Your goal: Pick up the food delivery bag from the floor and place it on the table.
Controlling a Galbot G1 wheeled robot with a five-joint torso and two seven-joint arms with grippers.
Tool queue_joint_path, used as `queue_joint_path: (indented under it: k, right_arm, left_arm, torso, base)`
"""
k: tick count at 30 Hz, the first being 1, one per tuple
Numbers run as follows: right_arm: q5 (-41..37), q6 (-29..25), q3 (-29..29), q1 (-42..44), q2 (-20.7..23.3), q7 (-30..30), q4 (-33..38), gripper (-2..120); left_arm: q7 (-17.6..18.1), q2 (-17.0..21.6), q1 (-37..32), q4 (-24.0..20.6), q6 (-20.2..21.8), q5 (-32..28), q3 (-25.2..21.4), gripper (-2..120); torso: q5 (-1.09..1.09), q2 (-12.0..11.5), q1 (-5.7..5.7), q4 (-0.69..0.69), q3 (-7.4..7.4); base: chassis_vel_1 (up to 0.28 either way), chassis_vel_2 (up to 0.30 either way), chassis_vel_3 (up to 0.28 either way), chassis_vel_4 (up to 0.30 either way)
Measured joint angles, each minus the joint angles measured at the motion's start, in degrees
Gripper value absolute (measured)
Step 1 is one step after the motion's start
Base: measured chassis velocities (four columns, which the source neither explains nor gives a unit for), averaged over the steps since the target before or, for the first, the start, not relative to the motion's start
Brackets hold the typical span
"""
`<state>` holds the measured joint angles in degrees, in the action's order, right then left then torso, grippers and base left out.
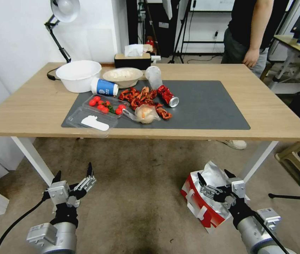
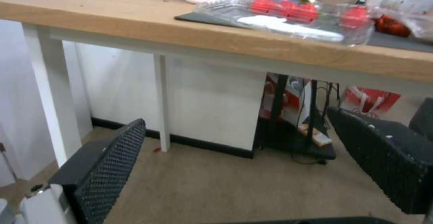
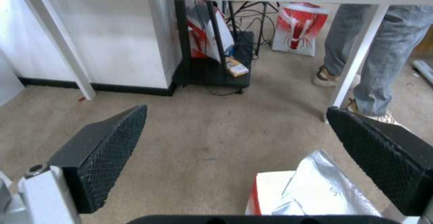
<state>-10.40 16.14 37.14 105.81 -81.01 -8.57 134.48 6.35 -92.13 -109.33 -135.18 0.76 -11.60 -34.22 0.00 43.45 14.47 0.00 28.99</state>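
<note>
The food delivery bag (image 1: 201, 206) stands on the floor (image 1: 135, 197) at the right, red and white with its silver foil top open, just in front of the table's right front leg. My right gripper (image 1: 215, 177) hovers open just above the bag's foil top; the right wrist view has the bag (image 3: 311, 190) below and slightly to one side of the gripper (image 3: 236, 110). My left gripper (image 1: 73, 171) hangs open over bare floor on the left, below the table (image 1: 44, 102) edge, and in its wrist view the gripper (image 2: 236, 117) holds nothing.
The table carries a white bowl (image 1: 78, 74), a tissue box (image 1: 133, 60), a tomato tray (image 1: 105, 104), red crayfish (image 1: 141, 97) and a can (image 1: 168, 96) on a dark mat (image 1: 206, 106). A person (image 1: 248, 31) stands behind it. A low stool (image 1: 298, 165) sits right.
</note>
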Motion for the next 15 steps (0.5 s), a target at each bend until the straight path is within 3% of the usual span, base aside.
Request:
queue_joint_path:
  k: [15]
  right_arm:
    - [0.0,-0.1,0.0,-0.1,0.4,0.0,-0.7,100]
  left_arm:
    - [-1.0,0.6,-0.1,0.5,0.2,-0.3,-1.4,100]
  torso:
    - [0.0,-2.7,-1.09,0.0,-1.63]
  base:
    - [0.0,0.0,0.0,0.0]
